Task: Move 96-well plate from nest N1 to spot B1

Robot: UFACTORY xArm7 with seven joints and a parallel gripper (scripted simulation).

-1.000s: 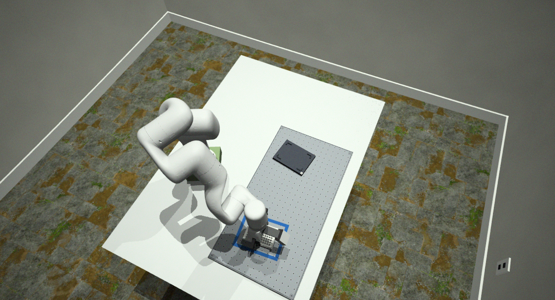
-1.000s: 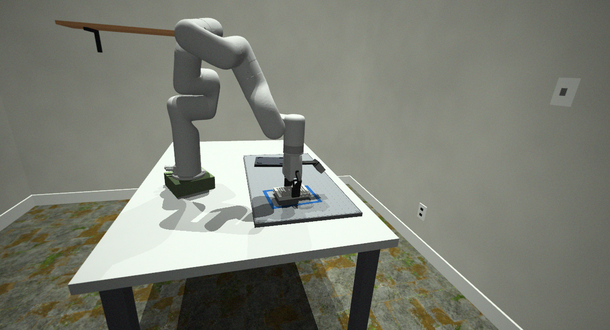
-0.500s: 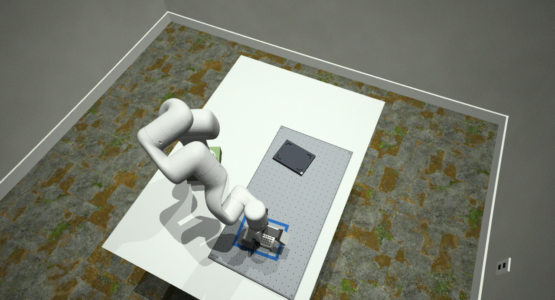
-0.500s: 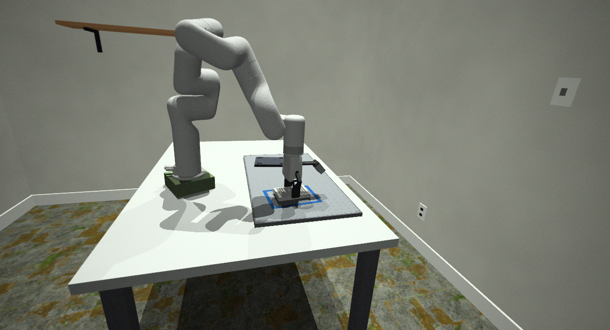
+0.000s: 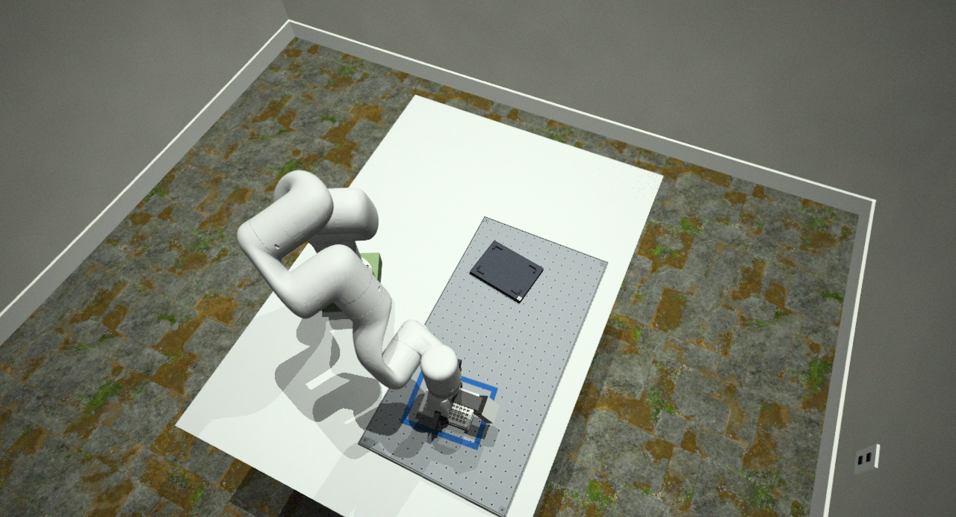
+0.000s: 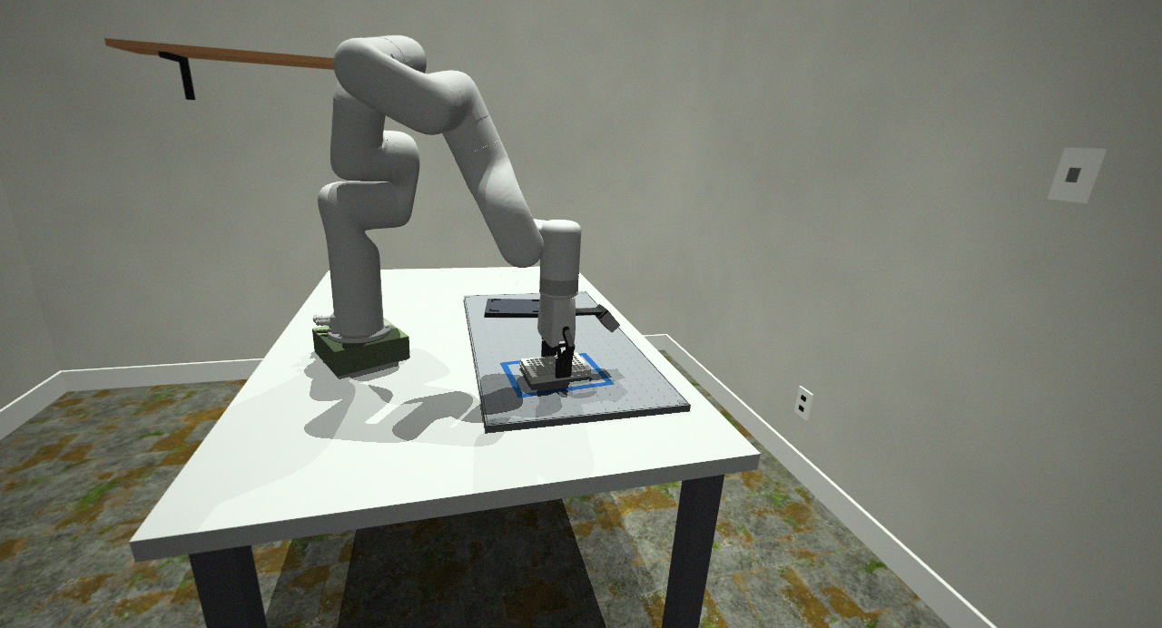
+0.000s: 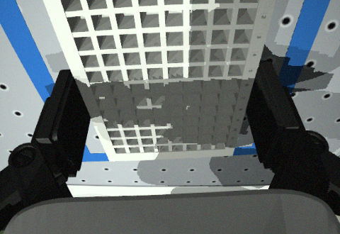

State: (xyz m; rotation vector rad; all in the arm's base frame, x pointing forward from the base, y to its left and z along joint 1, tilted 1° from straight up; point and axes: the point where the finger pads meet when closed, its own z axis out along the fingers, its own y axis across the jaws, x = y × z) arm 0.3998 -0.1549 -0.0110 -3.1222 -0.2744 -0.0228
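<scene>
The white 96-well plate [image 7: 161, 64] is held right way up between my gripper's [image 7: 170, 113] two black fingers, which press on its long sides. It sits over the blue taped outline B1 [image 5: 449, 410] at the near end of the grey perforated deck, low to the deck; whether its base touches I cannot tell. In the wrist view blue tape shows on both sides [image 7: 24, 45] and below the plate. The plate also shows in the top view [image 5: 459, 414] and the exterior view [image 6: 555, 371], with the gripper [image 6: 557, 356] above it. The dark plate nest N1 [image 5: 506, 270] lies empty at the far end.
The grey perforated deck [image 5: 494, 353] lies on a white table. My green base block [image 6: 359, 349] stands on the table to the left of the deck. A wooden wall shelf [image 6: 219, 53] hangs behind the arm.
</scene>
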